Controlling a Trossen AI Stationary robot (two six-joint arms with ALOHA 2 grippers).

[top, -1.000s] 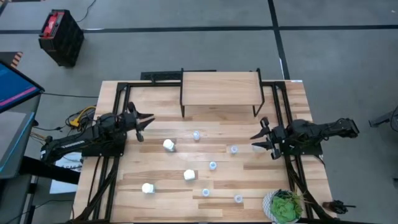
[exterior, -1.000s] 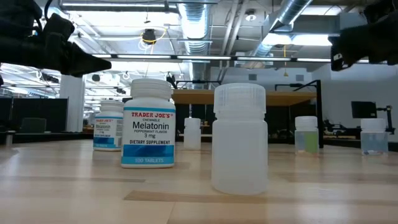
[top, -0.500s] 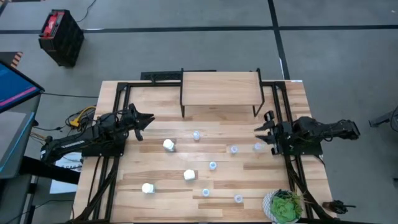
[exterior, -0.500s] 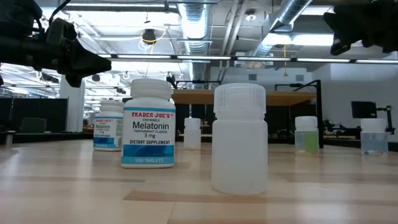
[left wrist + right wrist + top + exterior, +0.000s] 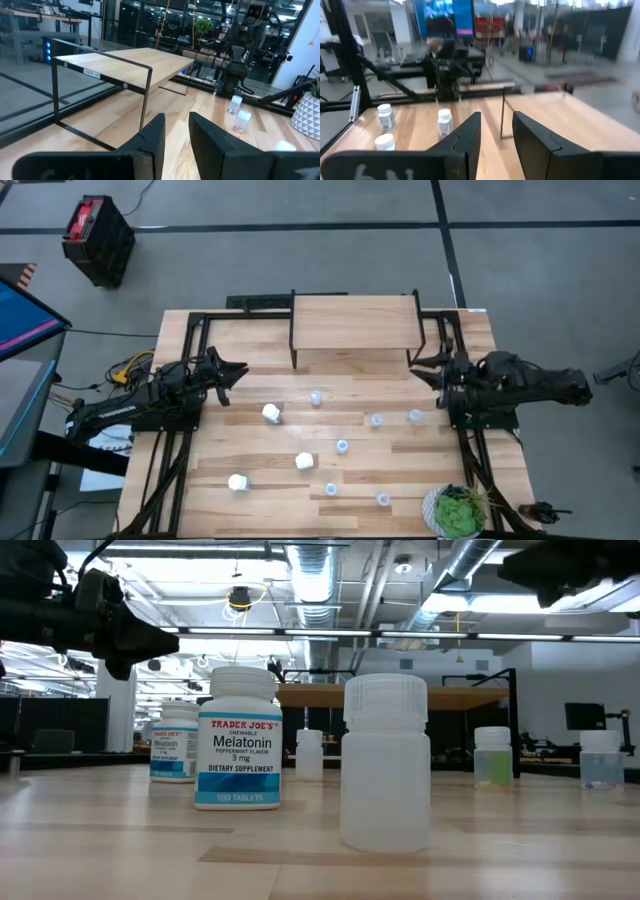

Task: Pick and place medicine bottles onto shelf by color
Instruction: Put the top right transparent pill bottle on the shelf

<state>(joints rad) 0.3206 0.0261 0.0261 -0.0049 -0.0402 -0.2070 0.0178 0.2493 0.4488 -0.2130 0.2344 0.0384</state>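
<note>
My right tool (image 5: 437, 367) hangs empty with its fingers nearly together beside the shelf (image 5: 355, 322); my left tool (image 5: 232, 372) waits slightly open across the table (image 5: 400, 470). Nothing is shelved yet: all the bottles stand below, the nearest clear bottle (image 5: 414, 416) just beneath the right tool.

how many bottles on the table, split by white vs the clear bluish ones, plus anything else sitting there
white bottles: 3
pale bluish translucent bottles: 6
shelf: 1, nothing on it
green plant: 1
total: 11 things, 9 of them bottles
</note>
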